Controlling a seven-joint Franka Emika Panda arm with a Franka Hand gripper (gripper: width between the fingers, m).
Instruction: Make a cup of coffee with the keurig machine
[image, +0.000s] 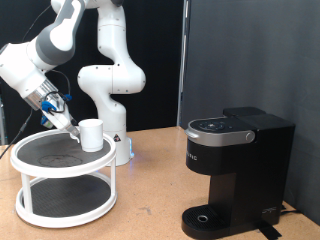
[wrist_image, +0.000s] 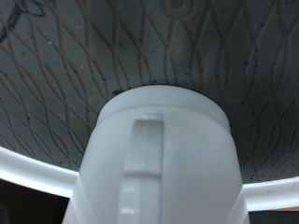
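Note:
The cup (image: 91, 134) is a small white mug standing upright on the top tier of a white round two-tier stand (image: 30, 160), at the exterior view's left. My gripper (image: 64, 119) hangs just to the left of the cup, close to it and angled down toward it. In the wrist view the cup (wrist_image: 159, 149) fills the lower middle, with its handle (wrist_image: 140, 159) facing the camera; no fingers show there. The keurig machine (image: 235, 165) is black and boxy, stands at the exterior view's right with its lid down, and has a round drip tray (image: 205, 218) at its base with nothing on it.
The robot's white base (image: 112, 85) stands behind the stand. The stand's dark patterned top (wrist_image: 84, 65) lies beyond the cup. Bare brown tabletop (image: 150, 200) lies between the stand and the machine. A dark curtain forms the backdrop.

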